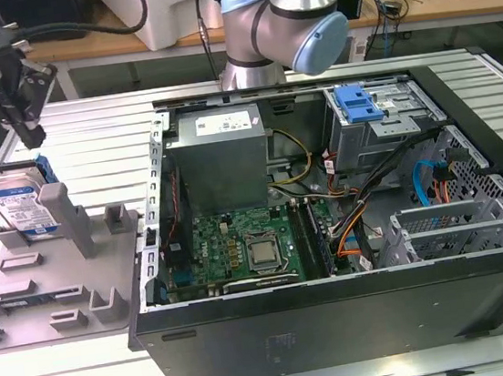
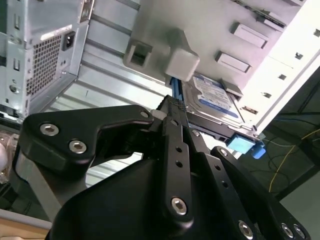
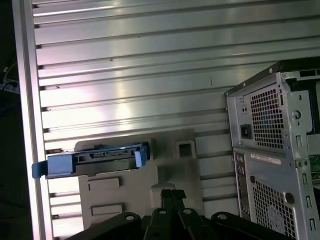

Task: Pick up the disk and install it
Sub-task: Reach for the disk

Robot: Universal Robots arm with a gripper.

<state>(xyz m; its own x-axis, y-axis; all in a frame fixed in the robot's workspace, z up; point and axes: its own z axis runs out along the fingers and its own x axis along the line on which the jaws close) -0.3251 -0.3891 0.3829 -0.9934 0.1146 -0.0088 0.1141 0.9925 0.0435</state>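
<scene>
The pincer (image 1: 32,134) is hovering with its two fingers drawn together, gripping nothing. In the first wrist view the fingers are pressing side by side with no gap showing between them.

Just below it, and not touching it, the disk (image 1: 20,209) is standing on its edge in a grey holder (image 1: 76,255). Its white-and-blue label is facing outward and its blue frame is wrapping its edges. In the first wrist view the disk (image 3: 90,161) is showing edge-on, with the blue frame sticking out past the holder (image 3: 172,167). In the second wrist view the disk (image 2: 212,97) is lying just beyond the pincer's tips.

The holder is sitting on the ribbed metal desk (image 1: 87,116), at the exterior view's left. Beside it, toward the exterior view's right, an open computer case (image 1: 341,315) is lying on its side, showing its green circuit board (image 1: 241,249). Inside the case a blue latch (image 1: 357,102) is sitting on top of the metal drive cage (image 1: 365,142). The arm (image 1: 281,19) is rising behind the case.
</scene>
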